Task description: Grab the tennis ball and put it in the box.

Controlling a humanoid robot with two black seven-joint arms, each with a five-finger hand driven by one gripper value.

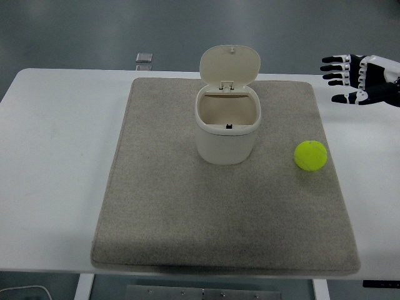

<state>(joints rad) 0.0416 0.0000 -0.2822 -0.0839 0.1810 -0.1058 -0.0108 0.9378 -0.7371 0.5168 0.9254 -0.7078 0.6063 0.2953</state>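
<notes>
Resting on a grey felt mat [187, 212] spread over a white table [56, 156]: one yellow-green tennis ball [311, 155], right half of the mat, near its right edge, well apart from the box and to that box's right. Round, so no long axis and no facing to record; seam and any maker's print too small to read. Cream box [227, 131], a small bin with rounded corners, upright at the mat's middle toward the far side, hinged lid [230, 64] tipped back and standing open behind the mouth, inside visible with a small dark mark on the near rim of the mouth. No label or writing legible on box or lid. Right hand [357, 80], black with white joints, entering from the right edge over the table's far right corner, beyond the mat and well apart from the ball, farther back than it; fingers [334, 67] stretched out toward the left and spread, thumb held apart below them, grasping nothing. Small grey square item [144, 58] beyond the table's far edge, left of the box; detail too small to tell. Left hand out of view.
</notes>
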